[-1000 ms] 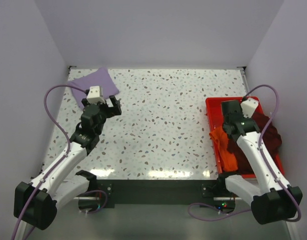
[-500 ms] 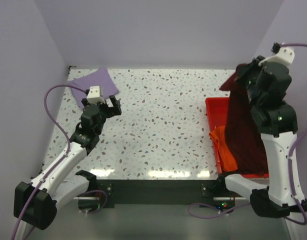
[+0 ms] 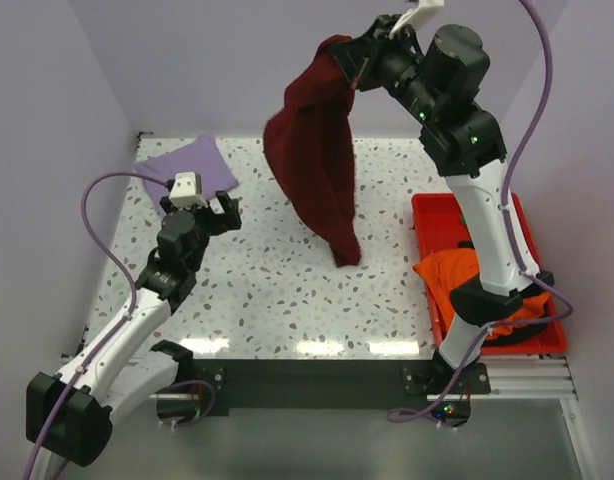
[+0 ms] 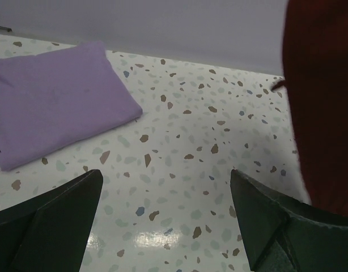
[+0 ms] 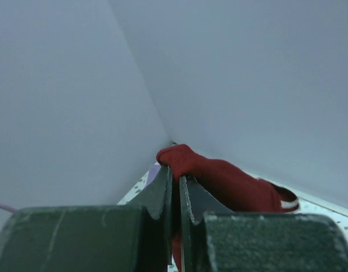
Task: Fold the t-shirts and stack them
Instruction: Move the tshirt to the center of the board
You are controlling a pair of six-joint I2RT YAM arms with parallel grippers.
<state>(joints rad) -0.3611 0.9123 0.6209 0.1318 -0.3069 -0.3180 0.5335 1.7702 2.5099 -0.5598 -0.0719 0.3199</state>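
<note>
A dark maroon t-shirt (image 3: 317, 160) hangs in the air over the middle of the table, its lowest tip near the surface. My right gripper (image 3: 352, 62) is raised high and shut on the shirt's top edge; in the right wrist view the cloth (image 5: 219, 175) bunches over the closed fingertips (image 5: 164, 182). A folded lavender t-shirt (image 3: 187, 170) lies flat at the far left corner, also seen in the left wrist view as the lavender t-shirt (image 4: 55, 96). My left gripper (image 3: 225, 210) hovers open just right of it, nothing between its fingers. An orange t-shirt (image 3: 457, 280) lies in the bin.
A red plastic bin (image 3: 432, 215) stands at the right edge of the table. White walls close in the back and both sides. The hanging maroon cloth (image 4: 321, 96) fills the right side of the left wrist view.
My right arm has lifted the maroon t-shirt out of the red bin, swung up and left, and now holds it hanging over the table's middle. The left arm has barely moved.
</note>
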